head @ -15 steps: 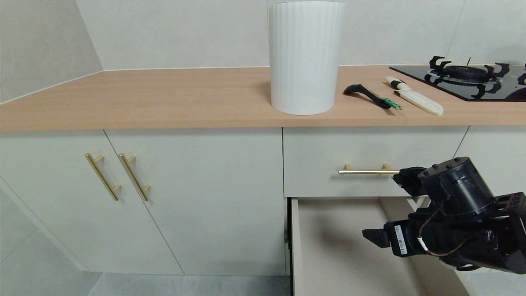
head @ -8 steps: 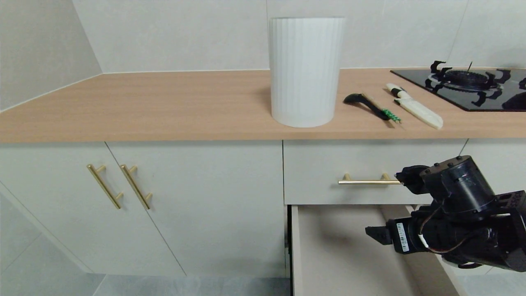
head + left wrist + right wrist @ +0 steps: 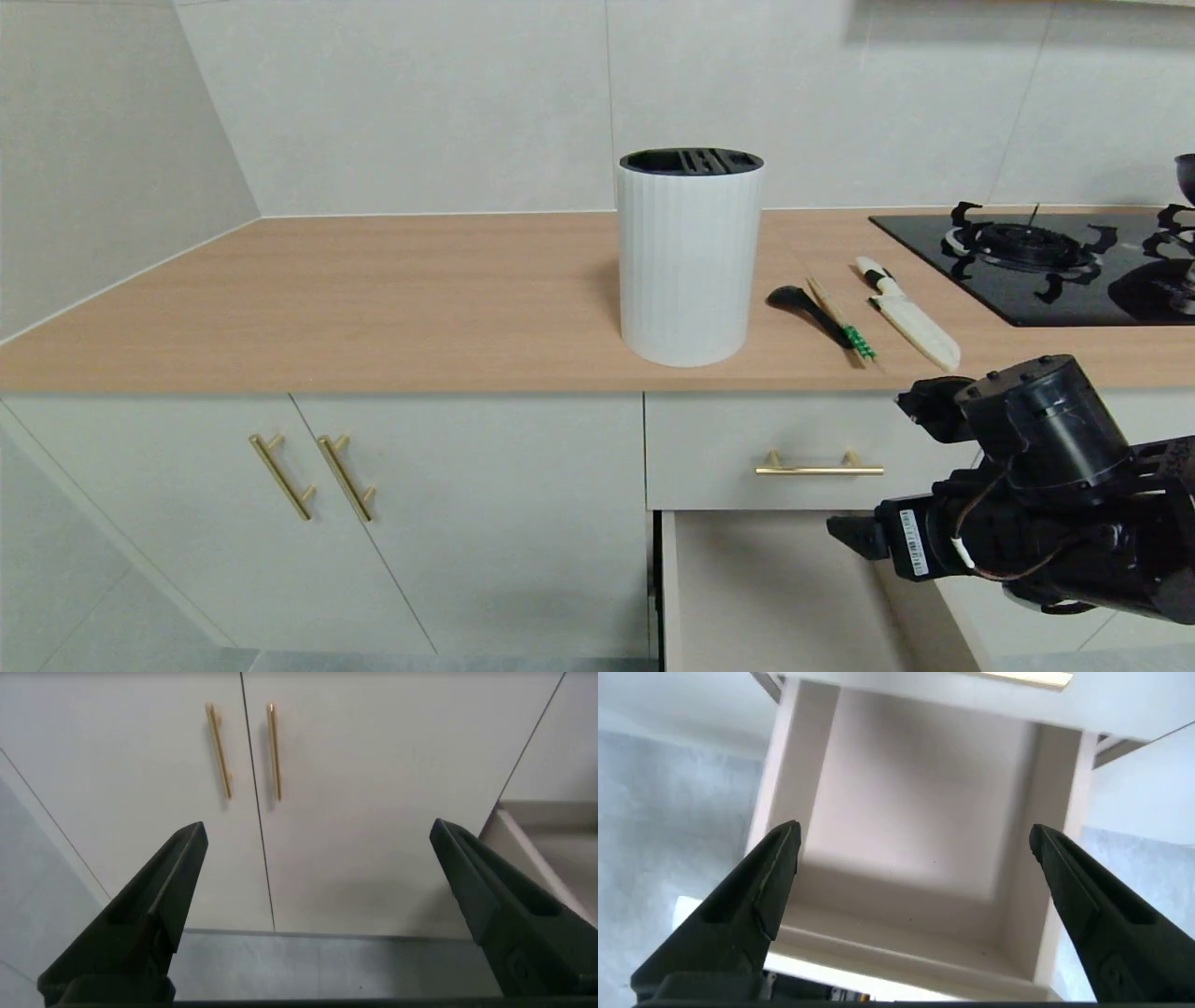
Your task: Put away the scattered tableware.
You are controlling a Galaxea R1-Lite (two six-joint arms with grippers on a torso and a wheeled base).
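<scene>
Wood tabletop (image 3: 373, 299) mid-frame has spoon (image 3: 803, 308), chopsticks (image 3: 840, 322), knife (image 3: 910, 317) right of the holder (image 3: 689, 271), none stowed. Right pincer (image 3: 913, 831) and left pincer (image 3: 318, 831) both gape empty; next, probably grab one.

Kitchen fittings around the wooden desk (image 3: 373, 308)

A black gas hob (image 3: 1027, 285) is set into the desk's right end, under a pale tiled wall (image 3: 420, 103). Below the desk, two cream cabinet doors (image 3: 467, 532) meet side by side, each with a slim gold handle (image 3: 280, 476). A shut drawer front (image 3: 709, 448) carries a gold bar. The floor (image 3: 327, 966) is grey.
</scene>
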